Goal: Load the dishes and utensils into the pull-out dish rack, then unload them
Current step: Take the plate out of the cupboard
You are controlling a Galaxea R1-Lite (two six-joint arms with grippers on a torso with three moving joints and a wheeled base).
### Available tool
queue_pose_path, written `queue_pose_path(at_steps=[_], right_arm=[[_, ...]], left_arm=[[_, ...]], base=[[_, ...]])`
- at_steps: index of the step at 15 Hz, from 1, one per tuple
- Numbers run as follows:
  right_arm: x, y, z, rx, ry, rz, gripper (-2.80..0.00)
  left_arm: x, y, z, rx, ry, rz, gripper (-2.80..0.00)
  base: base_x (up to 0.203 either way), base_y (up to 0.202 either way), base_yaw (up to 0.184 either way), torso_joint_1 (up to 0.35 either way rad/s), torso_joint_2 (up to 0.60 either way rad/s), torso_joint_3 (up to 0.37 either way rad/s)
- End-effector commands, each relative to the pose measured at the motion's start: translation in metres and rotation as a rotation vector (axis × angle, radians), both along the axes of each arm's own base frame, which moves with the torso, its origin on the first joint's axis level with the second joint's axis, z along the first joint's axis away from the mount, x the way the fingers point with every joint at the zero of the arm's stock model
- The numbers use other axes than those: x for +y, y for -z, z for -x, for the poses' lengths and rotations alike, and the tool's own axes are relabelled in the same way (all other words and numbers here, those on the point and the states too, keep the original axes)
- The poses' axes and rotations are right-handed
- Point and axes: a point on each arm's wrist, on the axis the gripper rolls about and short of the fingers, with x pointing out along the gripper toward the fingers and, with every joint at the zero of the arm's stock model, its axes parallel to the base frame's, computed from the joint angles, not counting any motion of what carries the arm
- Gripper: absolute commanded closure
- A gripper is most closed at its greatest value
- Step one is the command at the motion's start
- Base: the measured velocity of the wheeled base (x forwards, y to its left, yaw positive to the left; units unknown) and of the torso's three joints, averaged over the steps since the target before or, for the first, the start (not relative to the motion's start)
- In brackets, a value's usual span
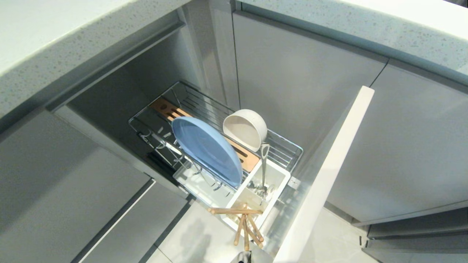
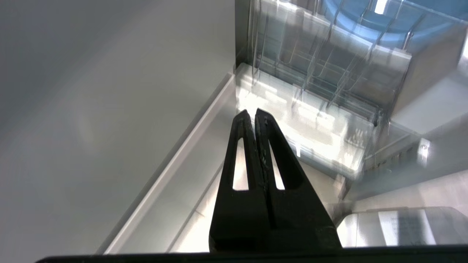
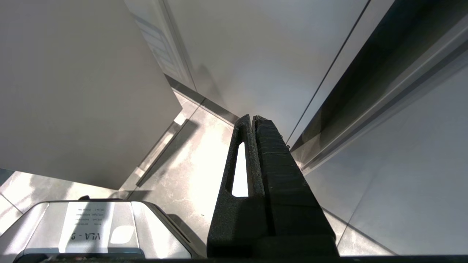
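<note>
The pull-out dish rack stands drawn out of the cabinet, its pale front panel nearest me. The light-blue plate stands on edge among the pegs beside the wooden strip. Behind it the cream bowl lies on its side. The silver utensil and the chopsticks stick out of the white caddy. Neither arm shows in the head view. My left gripper is shut and empty, low beside the rack, with the plate beyond. My right gripper is shut and empty over the floor.
A speckled countertop overhangs the cabinet opening. Grey cabinet doors flank the rack on both sides. Pale floor tile lies below the rack's front. My own base shows under the right arm, next to the front panel.
</note>
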Motion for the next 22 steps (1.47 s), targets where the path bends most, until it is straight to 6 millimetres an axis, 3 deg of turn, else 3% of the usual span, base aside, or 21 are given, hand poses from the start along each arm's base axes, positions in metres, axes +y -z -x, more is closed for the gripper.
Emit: queue_pose_path(at_steps=[1, 7, 10, 14, 16, 19, 22], right_arm=[[0.0, 0.0, 0.0, 0.001, 0.0, 0.0, 0.0], [0.0, 0.0, 0.0, 0.001, 0.0, 0.0, 0.0], [0.0, 0.0, 0.0, 0.0, 0.0, 0.0, 0.0], [0.0, 0.0, 0.0, 0.001, -0.001, 0.0, 0.0], [0.0, 0.0, 0.0, 0.001, -0.001, 0.0, 0.0], [0.0, 0.0, 0.0, 0.001, -0.001, 0.0, 0.0], [0.0, 0.0, 0.0, 0.001, 0.0, 0.0, 0.0]], left_arm=[[0.0, 0.008, -0.002, 0.035, -0.002, 0.0, 0.0], [0.0, 0.008, -0.002, 0.032, 0.0, 0.017, 0.0], [0.0, -0.021, 0.005, -0.126, 0.002, 0.013, 0.0], [-0.001, -0.092, 0.037, -0.364, 0.055, -0.004, 0.0], [-0.002, -0.139, 0.043, -0.425, 0.094, -0.013, 0.0], [-0.003, -0.209, 0.031, -0.486, 0.152, 0.084, 0.0], [-0.003, -0.277, -0.004, -0.552, 0.241, 0.21, 0.0]], base=[[0.0, 0.0, 0.0, 0.0, 0.0, 0.0], [0.0, 0.0, 0.0, 0.0, 0.0, 0.0], [0.0, 0.0, 0.0, 0.0, 0.0, 0.0], [0.0, 0.0, 0.0, 0.0, 0.0, 0.0], [0.0, 0.0, 0.0, 0.0, 0.0, 0.0], [0.0, 0.0, 0.0, 0.0, 0.0, 0.0], [0.0, 0.0, 0.0, 0.0, 0.0, 0.0]])
